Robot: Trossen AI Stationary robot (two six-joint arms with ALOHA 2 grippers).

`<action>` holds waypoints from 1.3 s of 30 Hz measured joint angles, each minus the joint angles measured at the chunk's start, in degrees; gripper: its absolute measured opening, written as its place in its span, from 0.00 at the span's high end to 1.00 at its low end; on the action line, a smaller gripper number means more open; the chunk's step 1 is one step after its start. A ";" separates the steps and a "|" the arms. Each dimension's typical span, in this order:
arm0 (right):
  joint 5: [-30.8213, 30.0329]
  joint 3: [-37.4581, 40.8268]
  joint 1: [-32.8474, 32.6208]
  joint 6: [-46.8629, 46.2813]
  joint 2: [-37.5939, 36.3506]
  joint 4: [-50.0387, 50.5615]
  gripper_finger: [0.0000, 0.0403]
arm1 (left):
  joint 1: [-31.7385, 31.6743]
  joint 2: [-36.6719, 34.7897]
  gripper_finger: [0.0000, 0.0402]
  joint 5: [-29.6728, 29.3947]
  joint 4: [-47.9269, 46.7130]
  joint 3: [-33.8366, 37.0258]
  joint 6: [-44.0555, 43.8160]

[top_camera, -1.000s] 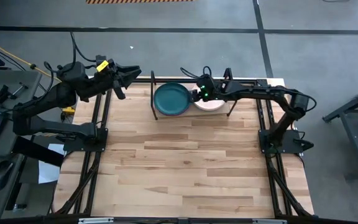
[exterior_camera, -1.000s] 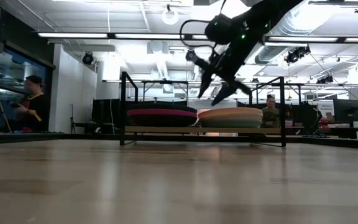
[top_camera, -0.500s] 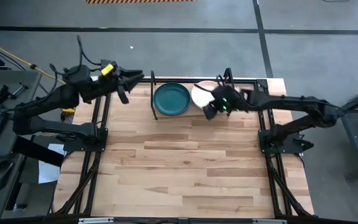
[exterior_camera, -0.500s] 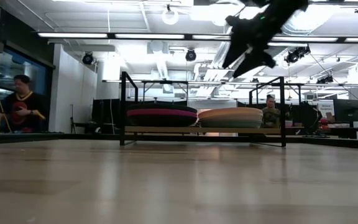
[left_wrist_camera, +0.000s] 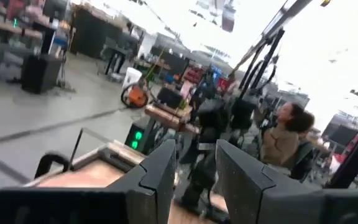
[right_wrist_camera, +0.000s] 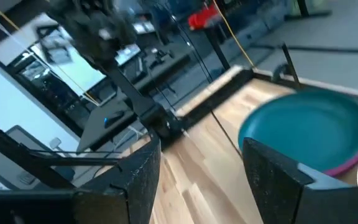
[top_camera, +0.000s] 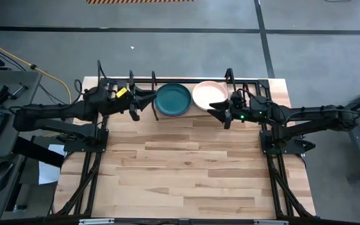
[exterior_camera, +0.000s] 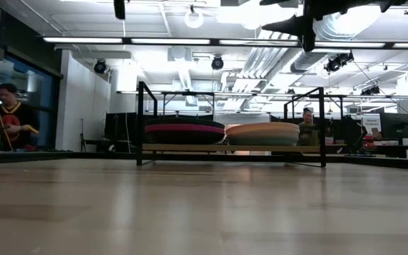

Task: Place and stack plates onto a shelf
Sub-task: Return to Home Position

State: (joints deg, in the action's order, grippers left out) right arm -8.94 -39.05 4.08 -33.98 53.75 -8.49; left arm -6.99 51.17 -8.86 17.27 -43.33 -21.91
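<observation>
The shelf point(top_camera: 192, 79) stands at the table's far edge, a light-wood board point(exterior_camera: 229, 148) in a black wire frame. Two stacks of plates rest on it. The left one has the dark teal plate point(top_camera: 172, 100) on top and a magenta plate point(exterior_camera: 184, 130) beneath. The right one is topped by the pale pink plate point(top_camera: 209, 94). My left gripper point(top_camera: 144, 103) hovers open just left of the teal stack. My right gripper point(top_camera: 216, 114) hovers open at the near side of the pink stack, high above the table point(exterior_camera: 289, 27). The other plates are hidden inside the stacks.
The butcher-block tabletop point(top_camera: 186, 162) stretches from the shelf to the near edge. Black upright posts point(exterior_camera: 140, 120) stand at the shelf's corners. A person point(exterior_camera: 6, 117) stands in the room at the far left, and another person point(left_wrist_camera: 284, 134) sits behind the table.
My right gripper has drawn back from over the gap between the two stacks, toward the table's right and near side, and has risen well above the shelf, staying open. My left gripper has swung from the table's far left corner toward the shelf's left end.
</observation>
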 joint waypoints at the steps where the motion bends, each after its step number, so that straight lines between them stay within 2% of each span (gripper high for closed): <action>1: 0.01 0.00 0.00 0.94 -0.02 -0.67 0.48 | 0.16 -0.25 0.74 0.00 -0.29 0.71 -0.28; 4: 0.00 0.02 0.04 3.39 -0.17 -0.89 0.48 | 1.00 -0.78 0.78 0.00 0.10 2.96 0.03; 7: 0.01 0.02 0.04 4.72 -0.14 -0.79 0.48 | 1.86 -1.27 0.87 -0.37 0.39 6.01 0.08; 9: 0.01 0.02 0.04 4.38 -0.17 -0.82 0.48 | 2.73 -1.58 0.95 -0.67 5.05 9.14 -0.06; 11: 0.03 0.02 0.04 4.10 -0.17 -0.83 0.48 | 3.79 -1.86 0.98 -0.71 11.57 13.08 -0.05; 16: 0.08 0.04 0.04 0.84 -0.17 -0.92 0.48 | 5.18 -5.49 1.00 -2.41 22.04 22.94 -0.14; 26: 0.49 0.04 0.04 -3.04 -0.17 -1.16 0.48 | 5.14 -19.71 1.00 -3.84 23.28 37.10 -4.99; 33: 5.69 0.07 0.04 -5.41 -0.38 -1.02 0.48 | 5.18 -26.19 1.00 -5.05 22.55 42.71 -7.34; 39: 10.02 0.07 -0.57 -6.12 -2.77 2.09 0.48 | 5.34 -27.06 1.00 -5.22 20.27 42.68 -7.95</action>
State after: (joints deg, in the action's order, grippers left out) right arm 1.08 -38.98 3.50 -40.10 50.98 -6.40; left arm -1.65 24.12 -14.09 37.54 -0.64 -29.87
